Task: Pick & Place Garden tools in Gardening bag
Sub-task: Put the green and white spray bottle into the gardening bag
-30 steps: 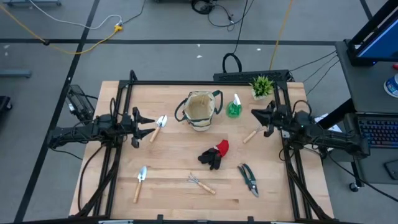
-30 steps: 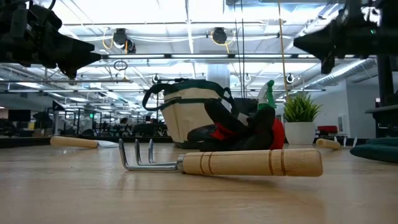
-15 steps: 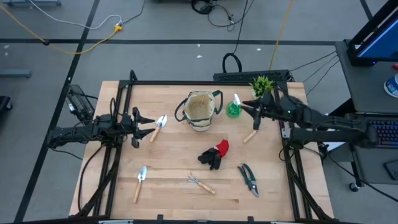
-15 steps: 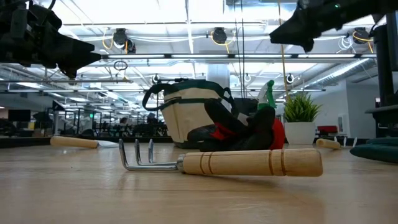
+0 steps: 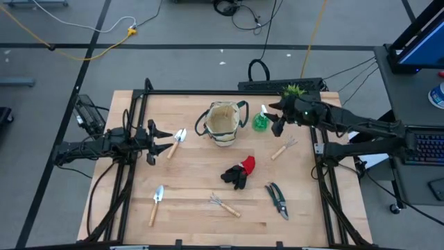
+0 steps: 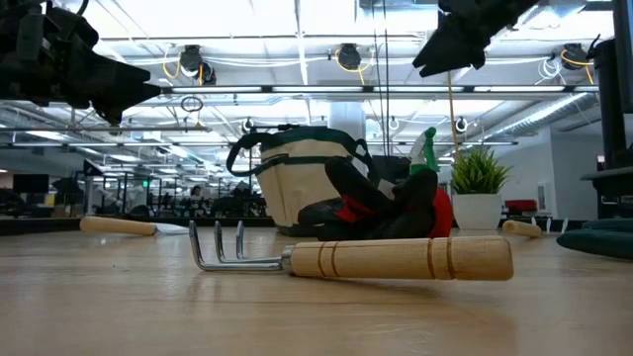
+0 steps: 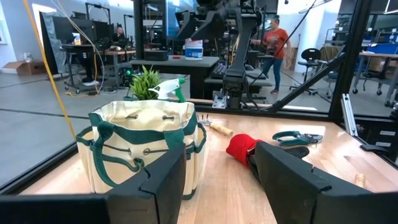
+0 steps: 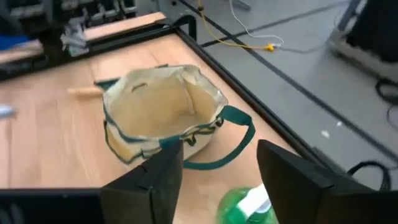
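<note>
Garden tools were seen scattered about the gardening bag from the high view: two trowels, one just left of the bag and one near the front left, one rake at the front, one further wooden-handled tool right of centre, one pair of shears, one red-black glove and one green spray bottle just right of the bag. A small potted plant was partly covered by the right arm. The right gripper was held above the bottle, nothing in it. The left gripper was parked beside the near trowel, empty.

At table height the rake lay across the foreground, in front of the glove and the bag.

Through the left wrist view, the bag, bottle, glove and shears were framed between parted fingers.

Through the right wrist view, the bag lay ahead and the bottle sat between widely parted fingers, not touched as far as could be seen.
</note>
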`<state>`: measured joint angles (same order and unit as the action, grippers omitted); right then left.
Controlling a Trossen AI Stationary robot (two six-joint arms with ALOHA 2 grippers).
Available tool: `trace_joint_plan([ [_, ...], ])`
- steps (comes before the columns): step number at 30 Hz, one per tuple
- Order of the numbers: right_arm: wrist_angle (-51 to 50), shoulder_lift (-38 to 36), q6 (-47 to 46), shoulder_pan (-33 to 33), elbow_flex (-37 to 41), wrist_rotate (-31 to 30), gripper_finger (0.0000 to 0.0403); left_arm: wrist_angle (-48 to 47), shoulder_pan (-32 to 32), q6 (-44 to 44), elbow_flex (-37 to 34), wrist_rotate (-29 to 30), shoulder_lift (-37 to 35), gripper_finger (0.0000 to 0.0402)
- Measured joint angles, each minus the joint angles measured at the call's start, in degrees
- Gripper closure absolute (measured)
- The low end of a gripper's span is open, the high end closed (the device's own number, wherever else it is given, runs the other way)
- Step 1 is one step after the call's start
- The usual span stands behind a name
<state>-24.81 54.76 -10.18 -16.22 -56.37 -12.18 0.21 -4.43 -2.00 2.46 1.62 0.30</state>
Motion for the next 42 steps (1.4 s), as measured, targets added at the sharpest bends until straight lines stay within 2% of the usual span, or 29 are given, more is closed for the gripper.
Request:
trace_joint_plan([
  [10,-8.0,6.8,-17.9,-4.7,-3.2,0.5,0.0161,0.0,0.0,0.1,0.0,0.0,0.0,0.0201],
  [15,-11.8,9.8,-22.3,-7.4,-3.2,5.8,0.0163,0.0,0.0,0.2,0.0,0.0,0.0,0.0201],
  [28,-10.7,14.3,-22.2,-12.7,-3.2,10.9,0.0167,0.0,0.0,0.3,0.0,0.0,0.0,0.0201],
  [42,-9.5,20.5,-20.8,-12.8,-3.2,10.7,0.0167,0.0,0.0,0.4,0.0,0.0,0.0,0.0201],
])
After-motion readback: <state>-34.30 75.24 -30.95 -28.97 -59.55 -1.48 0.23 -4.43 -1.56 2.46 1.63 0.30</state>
